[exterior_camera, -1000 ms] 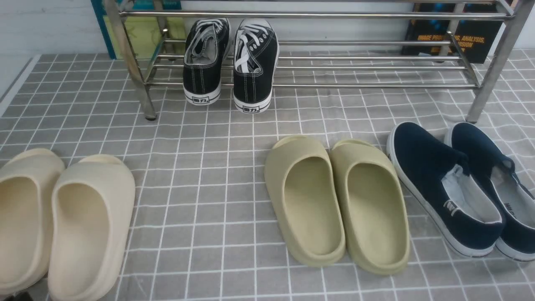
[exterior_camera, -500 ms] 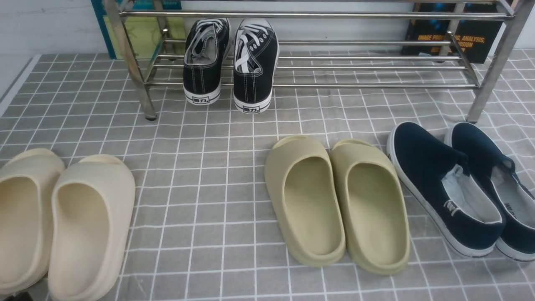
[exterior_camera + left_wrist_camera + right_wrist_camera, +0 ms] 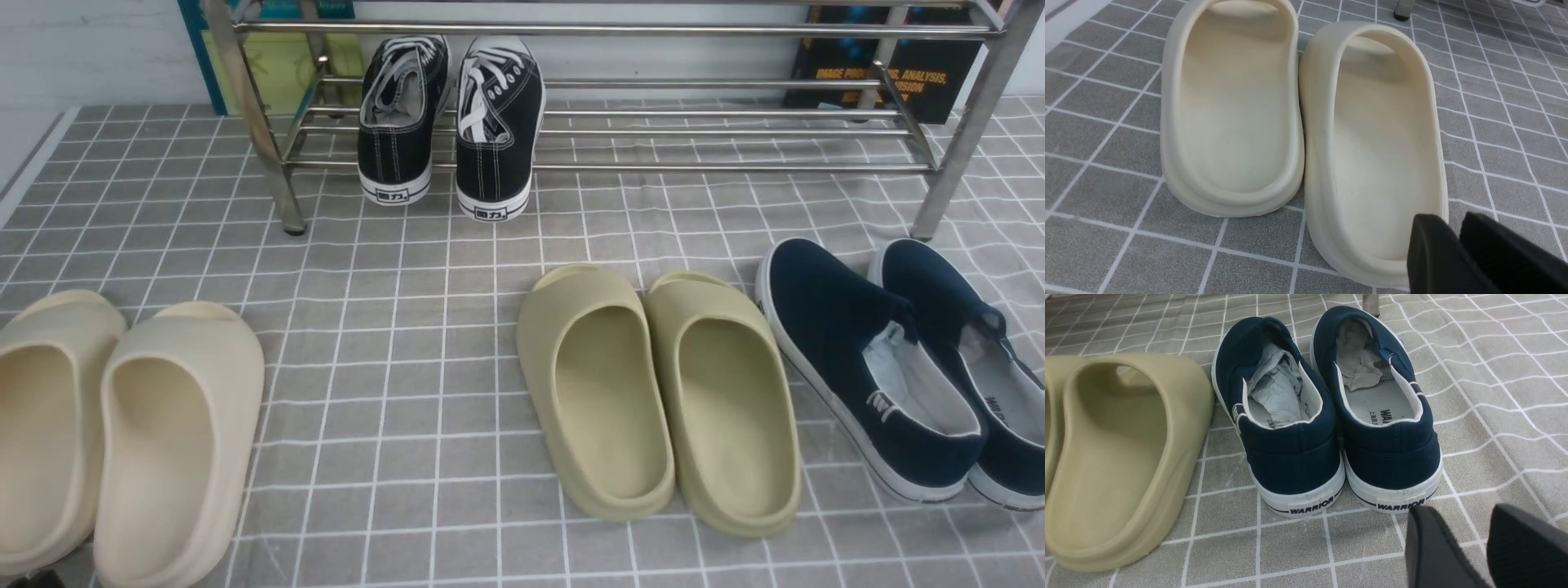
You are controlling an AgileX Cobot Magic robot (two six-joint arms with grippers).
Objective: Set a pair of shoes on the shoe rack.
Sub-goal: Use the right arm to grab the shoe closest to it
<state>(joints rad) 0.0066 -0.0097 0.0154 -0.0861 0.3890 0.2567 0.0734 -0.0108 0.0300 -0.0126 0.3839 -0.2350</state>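
The two navy-blue slip-on shoes [image 3: 841, 327] stand side by side on the grey checked cloth at the front right, toes toward the shoe rack [image 3: 620, 30]. In the right wrist view their heels [image 3: 1290, 453] face me, with crumpled paper inside. My right gripper [image 3: 1461, 516] is open and empty, just behind the heel of the right-hand shoe [image 3: 1392, 457]. My left gripper [image 3: 1455, 222] is slightly open and empty, over the heel edge of a cream slide [image 3: 1372, 143]. Neither gripper shows in the front view.
Black lace-up sneakers [image 3: 449, 139] sit on the rack's lower shelf at its left end. Olive slides [image 3: 604, 392] lie just left of the navy shoes. Cream slides [image 3: 163, 433] lie at the front left. A dark book [image 3: 922, 73] leans behind the rack.
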